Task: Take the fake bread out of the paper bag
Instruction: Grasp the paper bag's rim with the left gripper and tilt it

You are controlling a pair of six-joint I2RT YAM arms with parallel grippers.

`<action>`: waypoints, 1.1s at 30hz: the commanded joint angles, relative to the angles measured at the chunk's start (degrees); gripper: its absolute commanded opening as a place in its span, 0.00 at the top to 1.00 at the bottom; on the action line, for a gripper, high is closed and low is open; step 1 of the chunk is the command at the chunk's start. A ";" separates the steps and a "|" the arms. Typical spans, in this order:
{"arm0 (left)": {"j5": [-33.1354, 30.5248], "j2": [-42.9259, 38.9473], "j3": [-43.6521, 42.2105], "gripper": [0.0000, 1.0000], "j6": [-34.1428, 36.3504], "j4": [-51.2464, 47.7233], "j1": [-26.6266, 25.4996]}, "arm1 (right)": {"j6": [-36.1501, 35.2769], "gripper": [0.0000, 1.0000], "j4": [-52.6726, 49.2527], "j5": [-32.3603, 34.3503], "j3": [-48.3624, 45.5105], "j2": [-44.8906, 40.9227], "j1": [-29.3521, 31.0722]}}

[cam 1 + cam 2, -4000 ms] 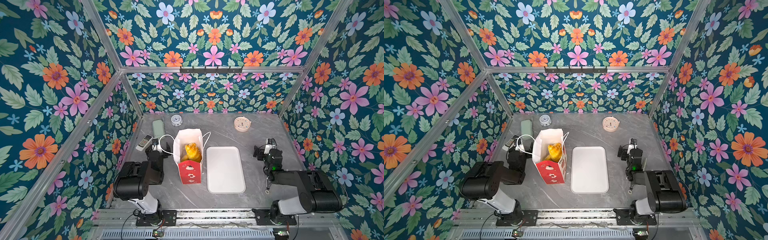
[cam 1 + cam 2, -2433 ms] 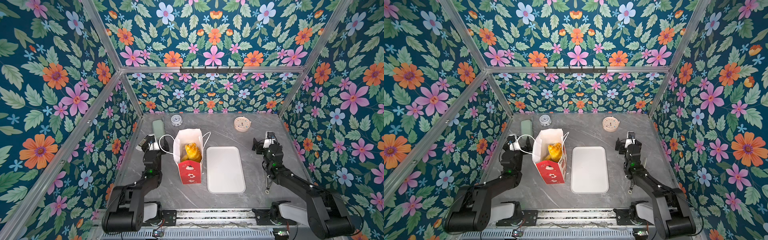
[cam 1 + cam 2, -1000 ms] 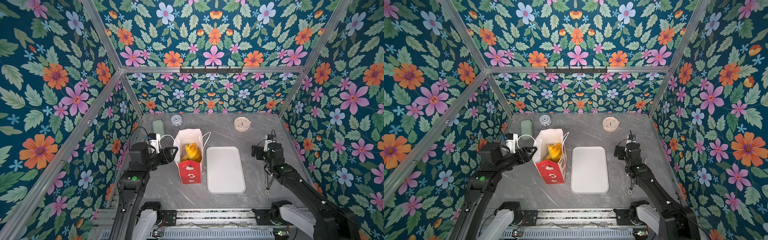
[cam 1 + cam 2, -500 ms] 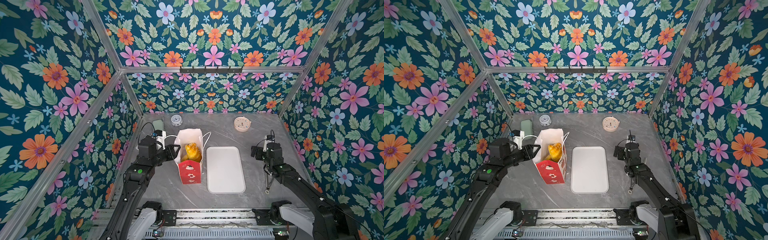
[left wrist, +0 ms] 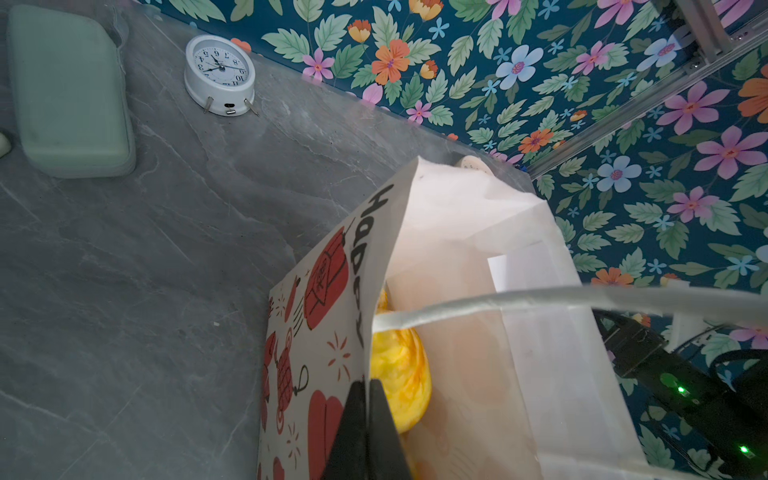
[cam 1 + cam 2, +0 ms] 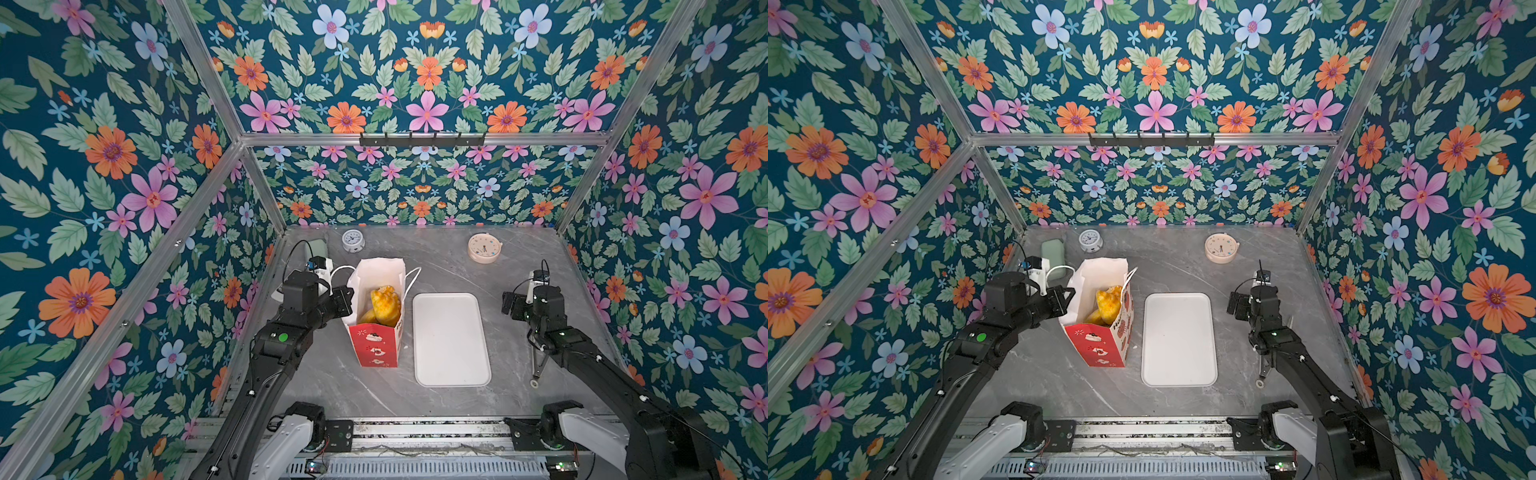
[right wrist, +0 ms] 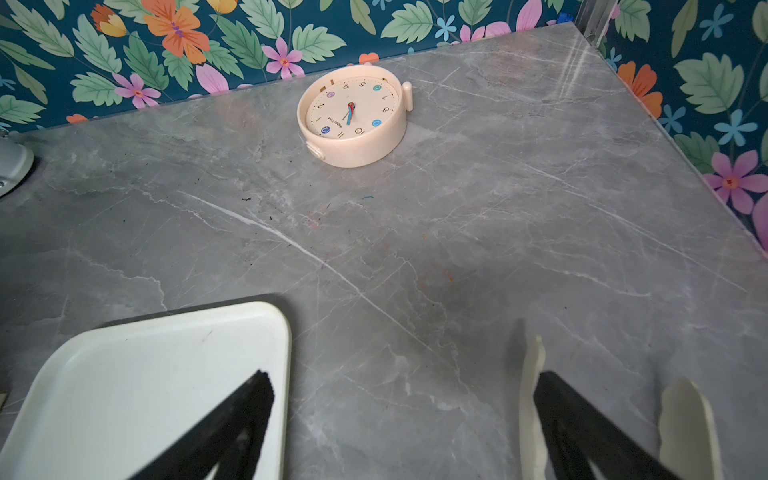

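Observation:
The paper bag (image 6: 376,345) (image 6: 1098,345) stands upright and open on the grey table, left of centre, white above a red band. Glossy yellow fake bread (image 6: 384,305) (image 6: 1108,305) (image 5: 399,370) shows inside its mouth. My left gripper (image 6: 348,293) (image 6: 1070,295) (image 5: 368,384) is shut on the top edge of the bag's (image 5: 316,332) left wall, one finger outside and one inside. A white cord handle (image 5: 498,301) crosses the left wrist view. My right gripper (image 6: 509,301) (image 6: 1234,305) (image 7: 403,376) hangs open and empty over the table, right of the tray.
A white tray (image 6: 451,336) (image 6: 1177,336) (image 7: 145,374) lies just right of the bag. At the back stand a white alarm clock (image 6: 353,241) (image 5: 219,75) and a cream clock (image 6: 482,248) (image 7: 355,120). A pale green case (image 6: 1052,249) (image 5: 70,91) lies back left. A thin metal tool (image 6: 536,365) lies by the right arm.
My left gripper has moved right to the bag's mouth and closed on its left wall edge. The right arm has risen a little and stays open.

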 commanded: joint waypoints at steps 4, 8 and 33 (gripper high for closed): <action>-0.85 2.70 2.95 1.00 0.37 5.33 0.00 | 0.26 0.01 0.61 0.71 -0.09 -0.59 0.07; -0.73 6.86 7.02 1.00 2.54 6.91 0.02 | 0.28 0.01 0.14 0.97 -0.21 -0.93 0.02; -6.20 31.91 31.95 1.00 27.50 -4.33 0.54 | 0.45 0.01 -0.84 1.15 -0.39 -1.82 0.03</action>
